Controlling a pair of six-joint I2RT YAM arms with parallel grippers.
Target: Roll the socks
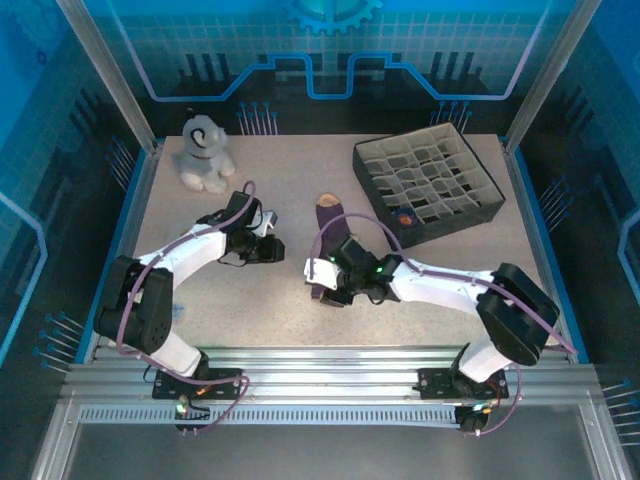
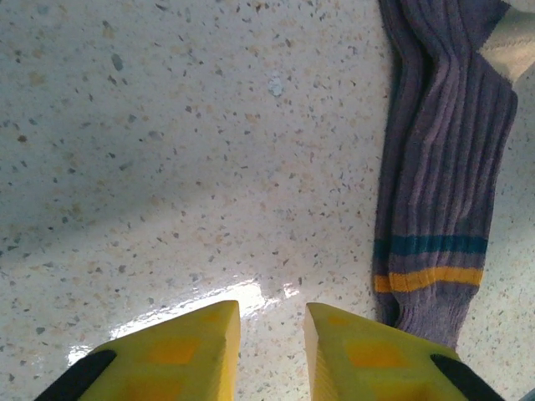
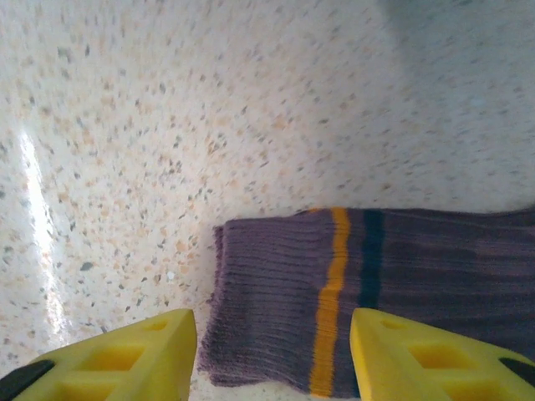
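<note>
Purple sock (image 1: 329, 218) mid-table, ribbed knit, orange and teal cuff bands, middle hidden under right arm (image 1: 440, 285); right gripper (image 3: 272, 324) wide apart astride the cuff, gripping nothing; left gripper (image 2: 272, 316) slightly parted, empty, beside it.

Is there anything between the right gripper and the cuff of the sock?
Nothing visible. The right gripper, jaws open, hangs directly over the cuff of the purple sock, which lies flat on the speckled table.

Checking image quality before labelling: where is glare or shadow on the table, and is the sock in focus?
Left wrist view: glare patch on the table ahead of the fingers, soft shadow at left, purple sock sharp. Right wrist view: glare streak at left, shadow top right, cuff ribs crisp.
</note>
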